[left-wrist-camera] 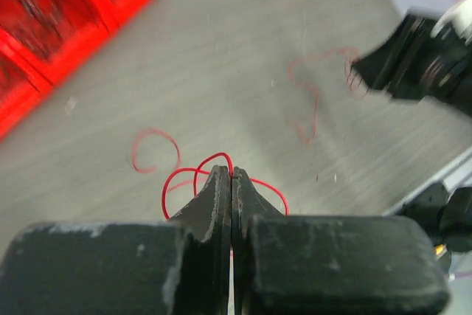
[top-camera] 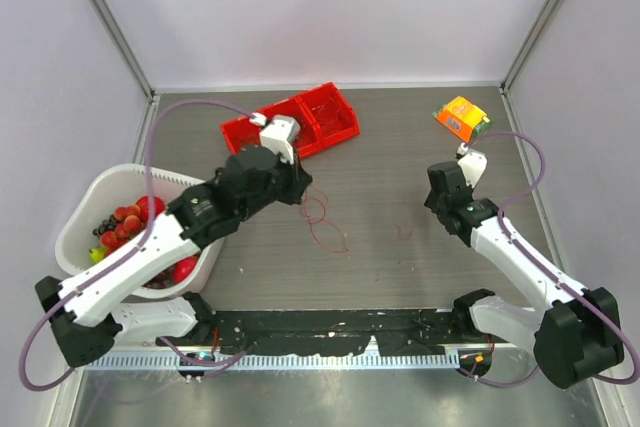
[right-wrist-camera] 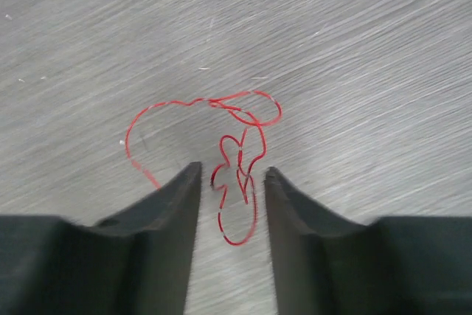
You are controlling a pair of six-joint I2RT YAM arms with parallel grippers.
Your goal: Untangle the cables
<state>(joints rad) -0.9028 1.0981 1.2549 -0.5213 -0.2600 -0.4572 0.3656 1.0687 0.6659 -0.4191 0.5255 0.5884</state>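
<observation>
Mid-table, L gripper (left-wrist-camera: 231, 175) clamped fully shut on red cable loops (left-wrist-camera: 177, 178), w/ more loops spilling either side of tips onto tabletop (top-camera: 400, 147). Further right, R gripper (right-wrist-camera: 232, 171) low over 2nd red cable (right-wrist-camera: 251, 119), jaws part-open, straddling one small loop w/o touching it. Rest of that wire flat just ahead of fingertips. Red bin (top-camera: 330, 112) behind L gripper, apart from both wires.

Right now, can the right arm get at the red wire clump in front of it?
Probably yes: the red wire clump lies on the table between the open fingers of the right gripper, nothing covering it.
</observation>
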